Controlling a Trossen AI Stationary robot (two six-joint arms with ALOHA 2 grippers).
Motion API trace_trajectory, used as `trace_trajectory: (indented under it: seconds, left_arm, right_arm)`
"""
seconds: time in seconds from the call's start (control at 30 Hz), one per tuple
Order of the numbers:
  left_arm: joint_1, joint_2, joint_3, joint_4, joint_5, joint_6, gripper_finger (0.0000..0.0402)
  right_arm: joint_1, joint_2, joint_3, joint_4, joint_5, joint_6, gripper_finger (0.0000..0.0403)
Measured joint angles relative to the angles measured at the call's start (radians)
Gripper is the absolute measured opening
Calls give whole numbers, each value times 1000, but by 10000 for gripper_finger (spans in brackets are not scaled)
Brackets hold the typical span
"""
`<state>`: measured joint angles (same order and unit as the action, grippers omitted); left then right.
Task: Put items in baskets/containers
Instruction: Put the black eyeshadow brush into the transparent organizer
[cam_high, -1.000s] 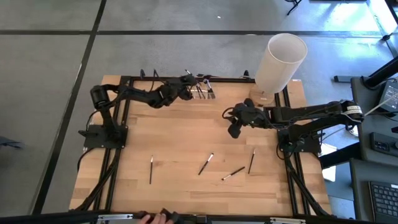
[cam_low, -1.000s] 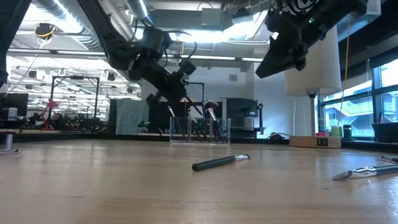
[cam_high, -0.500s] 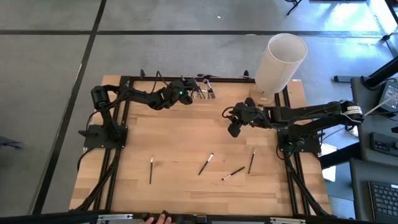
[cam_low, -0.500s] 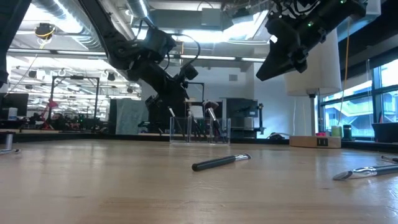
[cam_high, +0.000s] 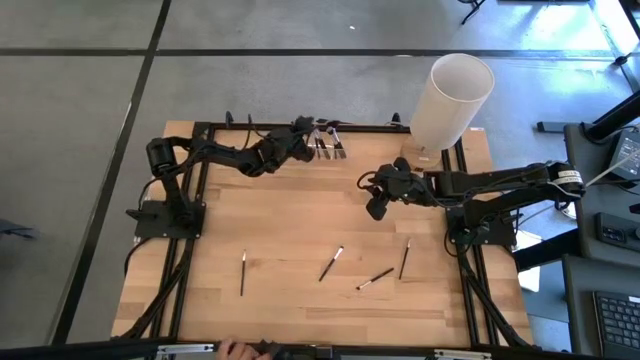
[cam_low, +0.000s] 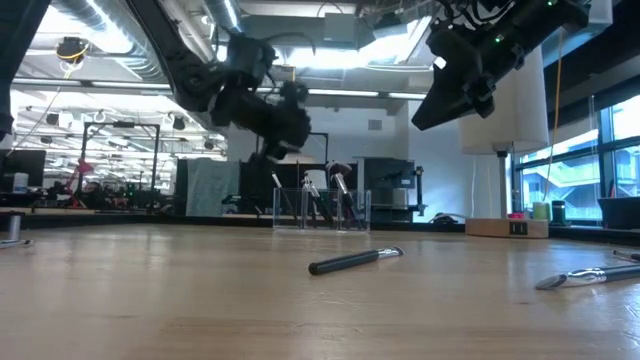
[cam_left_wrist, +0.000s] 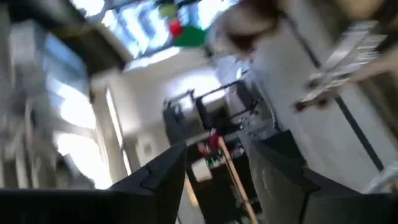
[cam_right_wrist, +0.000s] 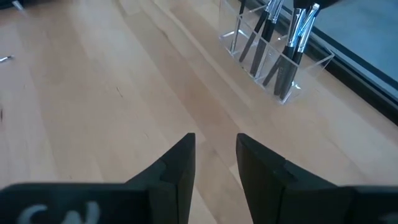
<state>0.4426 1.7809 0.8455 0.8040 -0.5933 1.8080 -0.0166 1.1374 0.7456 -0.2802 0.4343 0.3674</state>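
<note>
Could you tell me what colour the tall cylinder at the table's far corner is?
White cylinder; clearest in the high view.

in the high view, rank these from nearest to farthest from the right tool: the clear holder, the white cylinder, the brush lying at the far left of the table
From the right tool, over the table's middle right:
1. Clear holder, at the far edge, by the left tool. The white cylinder, far right corner, looks about as near; too close to call.
2. Leftmost brush, near the front edge, clearly farthest.
</note>
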Motion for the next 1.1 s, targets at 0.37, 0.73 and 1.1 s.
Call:
trace_trajectory:
  seconds: [0.37,0.73,1.1]
  left_arm:
    - [-148,-52,0,-62,-351,-418,175]
    - [-447,-52,0,-746,-151,-1569,158]
    - [-582,-51,0,-750,306,-2240,150]
  right_arm:
    - [0,0,0,1,0,44,117]
    - [2,0,0,1,0,51,117]
    - [2,1,0,-1,16,48,117]
